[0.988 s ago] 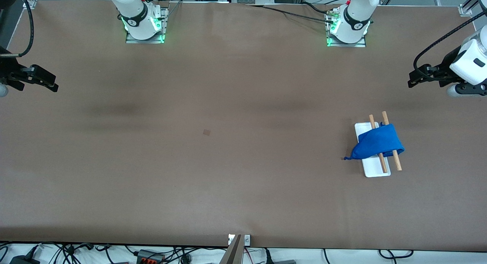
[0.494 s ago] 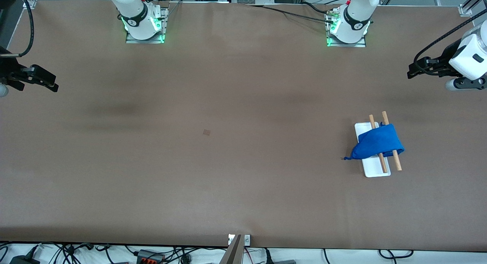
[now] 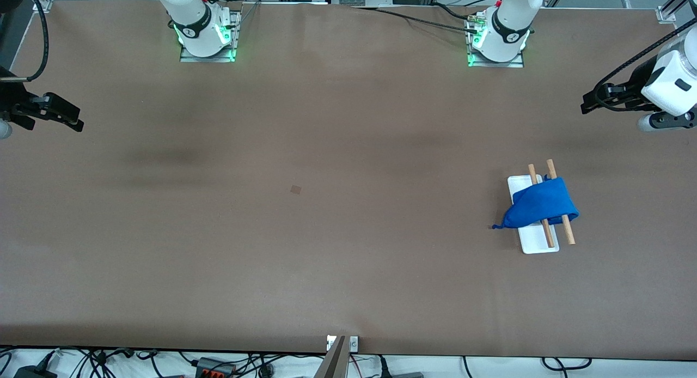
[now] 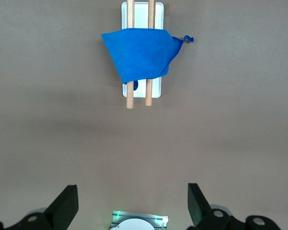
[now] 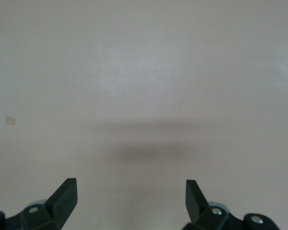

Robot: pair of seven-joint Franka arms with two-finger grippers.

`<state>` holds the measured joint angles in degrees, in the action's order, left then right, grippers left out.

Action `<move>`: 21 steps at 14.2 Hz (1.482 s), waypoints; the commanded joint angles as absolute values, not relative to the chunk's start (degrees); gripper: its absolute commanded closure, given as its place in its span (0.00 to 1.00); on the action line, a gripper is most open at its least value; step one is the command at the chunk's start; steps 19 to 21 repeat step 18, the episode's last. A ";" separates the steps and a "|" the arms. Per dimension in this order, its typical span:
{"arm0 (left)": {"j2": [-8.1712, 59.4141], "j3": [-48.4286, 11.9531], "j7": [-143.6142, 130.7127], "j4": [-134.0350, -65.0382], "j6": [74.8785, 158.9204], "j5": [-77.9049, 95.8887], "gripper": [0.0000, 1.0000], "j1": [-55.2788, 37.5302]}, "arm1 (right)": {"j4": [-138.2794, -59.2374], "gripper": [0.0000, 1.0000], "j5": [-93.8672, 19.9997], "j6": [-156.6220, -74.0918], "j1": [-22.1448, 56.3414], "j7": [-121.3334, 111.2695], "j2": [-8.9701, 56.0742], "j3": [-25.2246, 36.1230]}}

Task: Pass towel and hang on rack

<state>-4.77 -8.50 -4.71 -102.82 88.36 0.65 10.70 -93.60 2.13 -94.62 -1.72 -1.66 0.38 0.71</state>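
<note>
The blue towel (image 3: 540, 208) hangs draped over both wooden rods of the rack (image 3: 537, 246), toward the left arm's end of the table; one corner trails onto the table. In the left wrist view the towel (image 4: 141, 52) covers the middle of the rods, and the rack's white base (image 4: 156, 90) shows beneath. My left gripper (image 3: 585, 107) hovers open and empty over the table edge at its own end, apart from the rack; its jaws (image 4: 132, 191) stand wide. My right gripper (image 3: 78, 122) waits open and empty over the right arm's end, with only bare table between its fingers (image 5: 130, 186).
A small square mark (image 3: 295, 189) sits on the brown table near the middle, also seen in the right wrist view as a pale mark (image 5: 10, 120). The arm bases (image 3: 207, 35) stand along the table's edge. Cables lie along the edge nearest the front camera.
My left gripper has drawn back a little from the rack toward the robots' side of the table. The right arm, towel and rack have not moved.
</note>
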 commanded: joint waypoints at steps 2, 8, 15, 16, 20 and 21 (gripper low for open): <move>-1.50 -8.70 -5.01 -98.80 87.28 0.79 0.00 10.90 | -93.78 0.00 2.11 -94.83 -1.85 -2.46 0.18 0.62; -1.58 -9.32 -4.92 -98.70 86.75 0.79 0.00 10.81 | -93.78 0.00 2.11 -94.75 -1.85 -2.46 0.18 0.62; -1.41 -9.32 -4.92 -98.09 86.49 0.79 0.00 10.81 | -93.87 0.00 2.02 -94.13 -1.85 -2.29 0.09 0.62; -1.41 -9.32 -4.92 -98.09 86.40 0.79 0.00 10.81 | -93.95 0.00 1.93 -94.13 -1.93 -2.20 0.09 0.62; -1.41 -9.32 -4.92 -98.09 86.31 0.88 0.00 10.90 | -94.04 0.00 1.85 -93.87 -1.93 -2.11 -0.09 0.62; -1.41 -9.32 -4.92 -98.09 86.31 0.88 0.00 10.90 | -94.04 0.00 1.85 -93.87 -1.93 -2.11 -0.09 0.62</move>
